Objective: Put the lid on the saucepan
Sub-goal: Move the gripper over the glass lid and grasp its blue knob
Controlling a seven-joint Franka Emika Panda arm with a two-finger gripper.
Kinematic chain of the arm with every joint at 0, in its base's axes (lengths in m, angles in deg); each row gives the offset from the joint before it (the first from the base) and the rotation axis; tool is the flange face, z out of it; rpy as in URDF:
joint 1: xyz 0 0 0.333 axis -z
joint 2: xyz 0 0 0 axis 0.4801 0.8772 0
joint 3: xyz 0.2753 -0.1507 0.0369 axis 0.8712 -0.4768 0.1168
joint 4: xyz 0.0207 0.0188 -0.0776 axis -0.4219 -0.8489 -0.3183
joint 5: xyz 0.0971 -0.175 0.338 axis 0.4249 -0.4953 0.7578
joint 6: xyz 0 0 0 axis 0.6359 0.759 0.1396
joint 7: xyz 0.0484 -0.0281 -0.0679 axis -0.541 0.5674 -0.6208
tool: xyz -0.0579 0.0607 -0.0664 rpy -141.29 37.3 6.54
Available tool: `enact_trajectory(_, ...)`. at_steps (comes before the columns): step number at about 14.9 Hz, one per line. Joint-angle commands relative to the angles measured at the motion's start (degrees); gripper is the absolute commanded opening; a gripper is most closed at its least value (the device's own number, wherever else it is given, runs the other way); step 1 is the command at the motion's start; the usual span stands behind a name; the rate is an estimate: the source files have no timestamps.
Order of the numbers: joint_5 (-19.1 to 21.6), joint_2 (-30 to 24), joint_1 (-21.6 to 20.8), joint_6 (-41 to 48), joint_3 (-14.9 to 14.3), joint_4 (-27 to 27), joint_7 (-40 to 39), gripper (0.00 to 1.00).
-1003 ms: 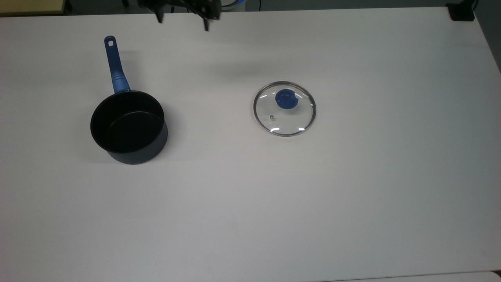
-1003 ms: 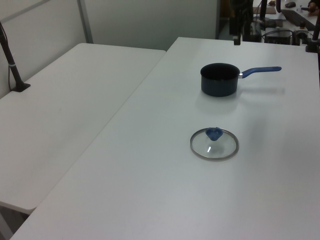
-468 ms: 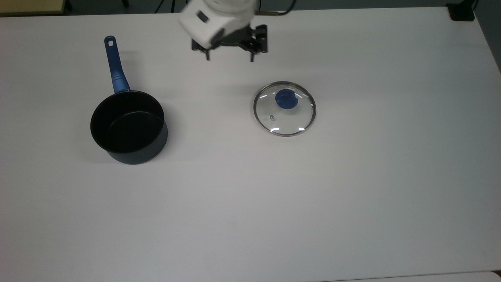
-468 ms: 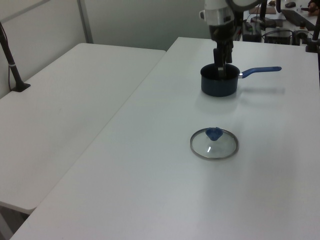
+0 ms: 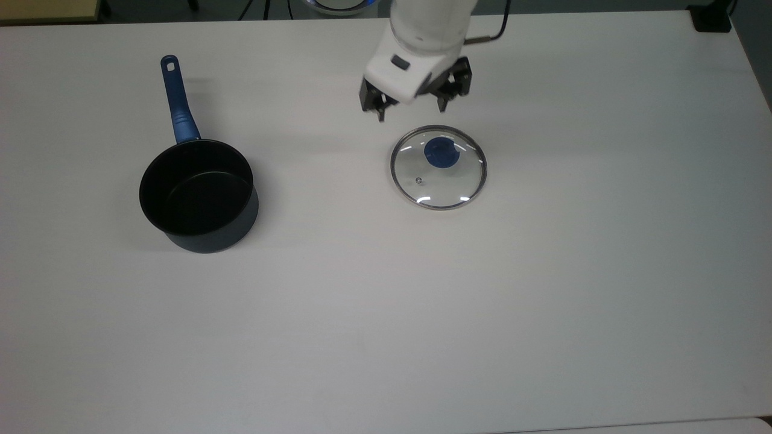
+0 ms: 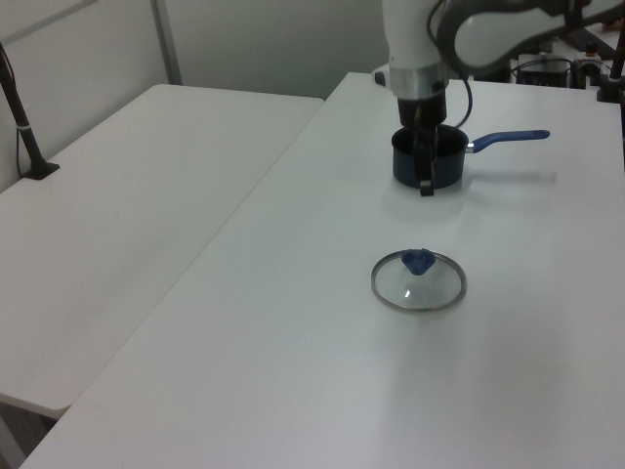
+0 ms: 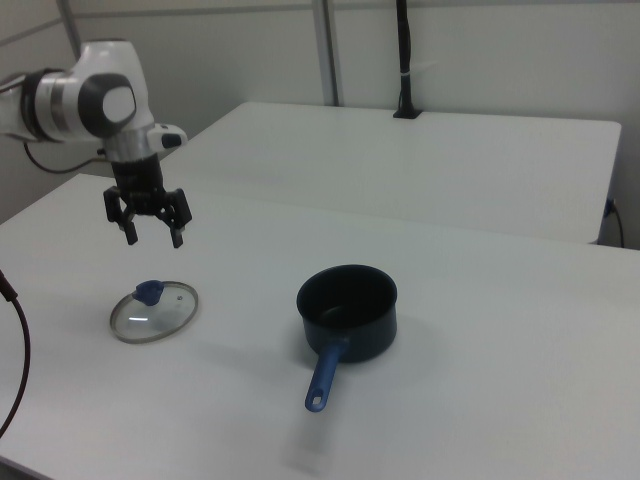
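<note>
Approach step, lid not yet grasped: the black two-finger gripper [image 5: 412, 113] on the white arm hangs above the white table [image 5: 543, 301], fingers spread wide and empty, near the round clear glass lid with metal rim and blue knob [image 5: 438, 167], which lies flat on the table. Small black-lined saucepan with the long blue handle [image 5: 198, 196] sits upright and uncovered, well apart, toward the top view's left. Next move likely calls for centring over the blue knob, descending, then pinching it.
</note>
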Motion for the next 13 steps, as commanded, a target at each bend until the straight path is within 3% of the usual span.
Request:
enact_trajectory(1,1.1,-0.3,-1.4,-5.7,-0.6,-4.2,-1.1,1.00)
enact_trajectory(10,1.0,6.3,-6.6,-10.8,-0.7,-5.7,-0.2,1.00)
enact_trajectory(13,0.9,7.7,-6.8,-11.7,-0.7,-5.5,-0.2,0.93)
